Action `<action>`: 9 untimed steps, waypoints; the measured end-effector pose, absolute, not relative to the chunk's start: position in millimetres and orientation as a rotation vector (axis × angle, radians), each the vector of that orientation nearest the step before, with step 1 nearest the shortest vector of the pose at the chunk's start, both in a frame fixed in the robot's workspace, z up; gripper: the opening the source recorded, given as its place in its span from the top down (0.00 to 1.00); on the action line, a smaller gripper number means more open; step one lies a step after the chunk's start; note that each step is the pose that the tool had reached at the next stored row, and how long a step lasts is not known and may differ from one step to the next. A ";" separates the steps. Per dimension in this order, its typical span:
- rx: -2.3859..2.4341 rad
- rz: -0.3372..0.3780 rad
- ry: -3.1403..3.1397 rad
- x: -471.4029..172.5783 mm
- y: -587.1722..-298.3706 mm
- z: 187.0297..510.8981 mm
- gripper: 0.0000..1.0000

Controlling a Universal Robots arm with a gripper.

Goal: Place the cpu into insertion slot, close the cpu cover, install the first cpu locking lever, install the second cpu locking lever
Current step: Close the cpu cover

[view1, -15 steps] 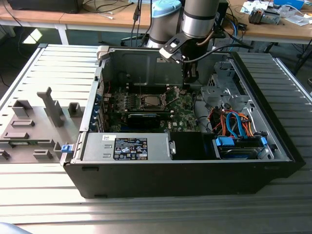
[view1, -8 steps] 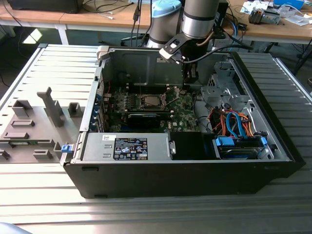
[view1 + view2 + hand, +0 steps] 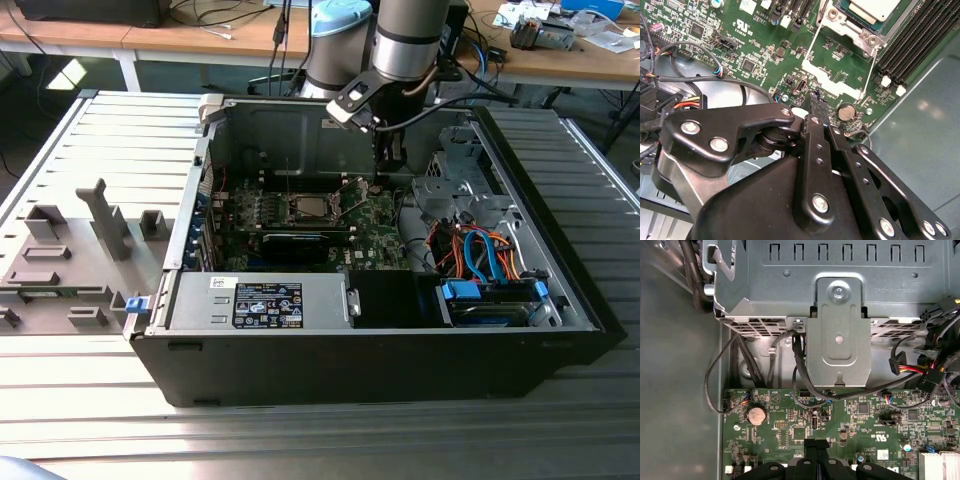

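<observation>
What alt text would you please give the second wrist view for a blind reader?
A black metal gripper, shut and empty, hangs over a green circuit board; beyond its tip a silvery square cpu sits in a grey metal frame.

Drive cage (image 3: 840, 325) and looping cables (image 3: 796, 362) stand near the claw (image 3: 816, 444).

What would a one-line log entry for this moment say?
pincer: shut, holding nothing | position: over motherboard, apart from insertion slot | cpu: lying in insertion slot
</observation>
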State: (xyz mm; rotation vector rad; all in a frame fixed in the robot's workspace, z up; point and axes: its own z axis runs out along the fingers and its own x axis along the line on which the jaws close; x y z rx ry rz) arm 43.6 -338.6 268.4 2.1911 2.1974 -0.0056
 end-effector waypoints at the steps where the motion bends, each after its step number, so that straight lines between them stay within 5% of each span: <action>1: 2.191 -0.006 2.197 43.6 -338.6 268.1 0.89; 9: 2.191 -0.006 2.197 43.6 -338.6 266.4 0.89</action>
